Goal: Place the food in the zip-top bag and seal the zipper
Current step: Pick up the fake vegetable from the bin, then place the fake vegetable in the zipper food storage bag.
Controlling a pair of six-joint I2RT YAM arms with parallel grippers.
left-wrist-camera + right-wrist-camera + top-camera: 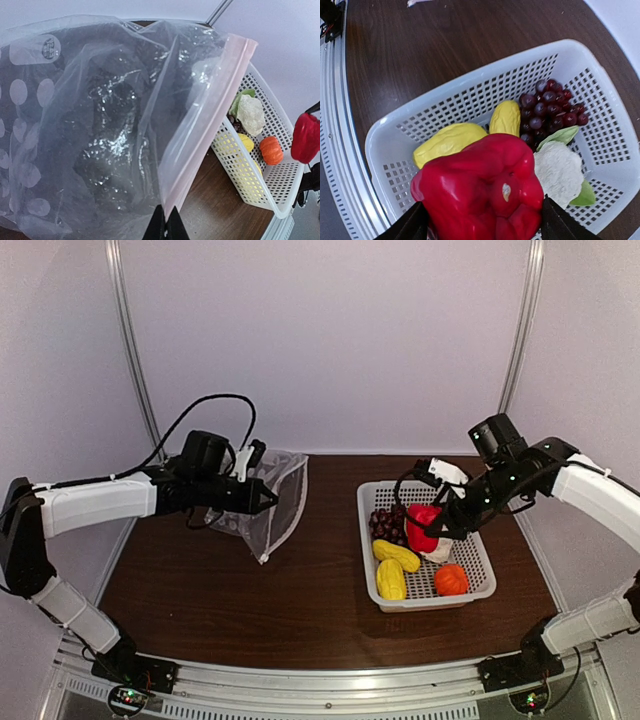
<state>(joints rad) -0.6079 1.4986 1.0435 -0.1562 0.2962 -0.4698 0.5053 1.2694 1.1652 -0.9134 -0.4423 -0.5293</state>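
Observation:
My left gripper (pixel 268 500) is shut on the mouth edge of the clear dotted zip-top bag (pixel 272 498) and holds it up off the table at the left. In the left wrist view the pinkish zipper strip (pixel 210 115) runs up from my pinched fingertips (pixel 165 231). My right gripper (pixel 432 525) is shut on the red pepper (pixel 421 524), lifted just above the white basket (pixel 470 592). The pepper fills the lower middle of the right wrist view (pixel 480 192). In the basket lie two yellow pieces (pixel 394 567), an orange fruit (pixel 451 579), purple grapes (pixel 385 523) and a cauliflower (pixel 559 172).
The basket stands on the brown table at the right, about half a basket's width from the bag. White walls and metal frame posts (pixel 135 350) enclose the back and sides. A metal rail (pixel 320 685) runs along the near edge.

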